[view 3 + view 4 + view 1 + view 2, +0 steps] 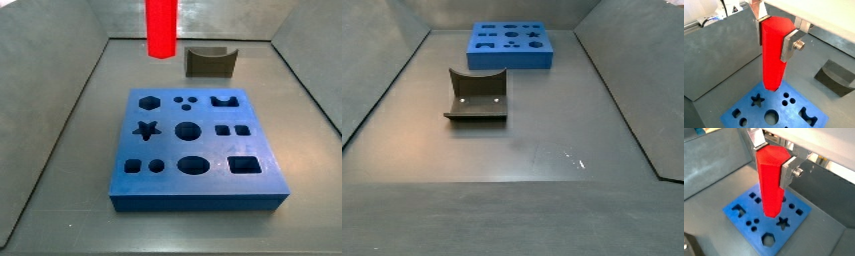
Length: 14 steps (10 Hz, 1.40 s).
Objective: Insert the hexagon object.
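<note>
My gripper (774, 40) is shut on a red hexagonal peg (773, 60) and holds it upright by its upper end, also in the wrist view (771, 183). The silver fingers (789, 46) clamp two opposite flats. Below it lies the blue board (747, 117) with several shaped holes. The hexagon hole (147, 101) is at a far corner of the board beside the star hole (146, 129); it also shows in a wrist view (769, 240). The peg's lower end hangs above the board, apart from it. In a side view only the peg (160, 28) shows; the gripper is out of frame.
The dark fixture (210, 62) stands on the grey floor beyond the board, also seen in a wrist view (836, 77) and a side view (477, 95). Grey walls (80, 90) enclose the floor. The blue board (509, 45) sits clear of the far wall.
</note>
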### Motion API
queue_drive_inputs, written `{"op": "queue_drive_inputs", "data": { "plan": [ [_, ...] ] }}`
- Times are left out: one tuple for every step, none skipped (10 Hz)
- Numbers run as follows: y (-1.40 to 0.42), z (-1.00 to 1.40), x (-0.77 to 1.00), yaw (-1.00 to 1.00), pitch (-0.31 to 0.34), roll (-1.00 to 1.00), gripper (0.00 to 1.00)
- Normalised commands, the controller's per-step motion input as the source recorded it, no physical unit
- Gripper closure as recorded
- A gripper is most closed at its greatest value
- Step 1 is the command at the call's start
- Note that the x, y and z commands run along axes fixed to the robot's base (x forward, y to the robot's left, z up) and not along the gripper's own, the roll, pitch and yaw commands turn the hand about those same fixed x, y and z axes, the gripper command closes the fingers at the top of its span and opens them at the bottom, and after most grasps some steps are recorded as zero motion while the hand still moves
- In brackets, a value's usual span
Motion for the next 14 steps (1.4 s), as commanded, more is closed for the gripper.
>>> {"op": "queue_drive_inputs", "data": {
  "plan": [
    [0.43,-0.98,-0.21,0.00,-0.014,0.12,1.00],
    [0.42,-0.96,-0.27,0.00,-0.020,0.13,1.00],
    [0.24,-1.00,-0.13,0.00,-0.060,0.10,1.00],
    [0.05,-0.97,0.00,0.00,-0.141,0.00,1.00],
    [0.00,-0.89,0.00,0.00,-0.167,0.01,1.00],
    [0.00,-0.79,0.00,0.00,-0.124,0.07,1.00],
    [0.00,-0.47,0.00,0.00,0.010,0.19,1.00],
    [0.00,-0.39,0.00,0.00,0.049,0.22,1.00],
    [0.00,-0.42,0.00,0.00,0.000,0.13,1.00],
    [0.00,-0.35,-0.01,0.00,0.000,0.05,1.00],
    [0.00,-0.35,0.00,0.00,0.000,0.01,1.00],
    [0.00,-0.52,0.02,0.00,-0.003,0.00,1.00],
    [0.00,-0.92,0.00,0.00,-0.167,-0.01,1.00],
    [0.00,-0.93,0.00,0.00,-0.169,-0.01,1.00]
  ]
}}
